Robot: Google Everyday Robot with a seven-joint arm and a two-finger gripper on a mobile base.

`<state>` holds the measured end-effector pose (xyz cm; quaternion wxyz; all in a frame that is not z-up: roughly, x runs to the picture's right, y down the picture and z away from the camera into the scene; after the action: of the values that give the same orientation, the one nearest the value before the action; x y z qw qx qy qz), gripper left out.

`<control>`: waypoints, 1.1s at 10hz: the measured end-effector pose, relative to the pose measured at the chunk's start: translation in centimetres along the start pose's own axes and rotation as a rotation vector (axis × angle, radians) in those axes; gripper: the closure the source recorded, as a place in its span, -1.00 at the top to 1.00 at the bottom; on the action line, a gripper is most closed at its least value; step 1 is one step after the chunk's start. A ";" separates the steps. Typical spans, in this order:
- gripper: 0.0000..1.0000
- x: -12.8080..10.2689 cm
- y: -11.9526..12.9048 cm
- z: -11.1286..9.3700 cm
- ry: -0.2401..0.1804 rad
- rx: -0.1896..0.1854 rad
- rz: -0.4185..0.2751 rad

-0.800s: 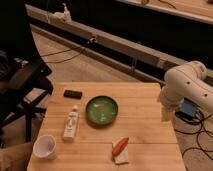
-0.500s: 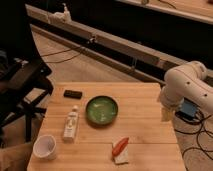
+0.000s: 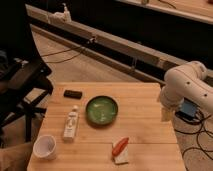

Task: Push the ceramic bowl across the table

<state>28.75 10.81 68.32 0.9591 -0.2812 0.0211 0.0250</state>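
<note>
Ceramic bowl (image 3: pixel 102 110), round, glossy green, seems stiff, weighty and chippable: push low on its outer wall. Tool (image 3: pixel 165 114) hangs beside the light wooden worktop (image 3: pixel 145 131) edge, well apart; how wide it stands I cannot tell.

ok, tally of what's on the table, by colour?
Green: 1, bowl
White: 3, cup, bottle, pad
Black: 1, box
Red: 1, stick
Total: 6
Not counted: pincer, at the right edge of the table.
</note>
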 end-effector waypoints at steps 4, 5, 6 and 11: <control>0.30 0.0 0.0 0.0 0.000 0.000 0.000; 0.30 0.0 0.0 0.0 0.000 0.000 0.000; 0.30 0.0 0.0 0.0 0.000 0.000 0.000; -0.10 0.0 0.0 0.0 0.000 0.000 0.000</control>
<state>28.75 10.81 68.32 0.9591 -0.2812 0.0210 0.0250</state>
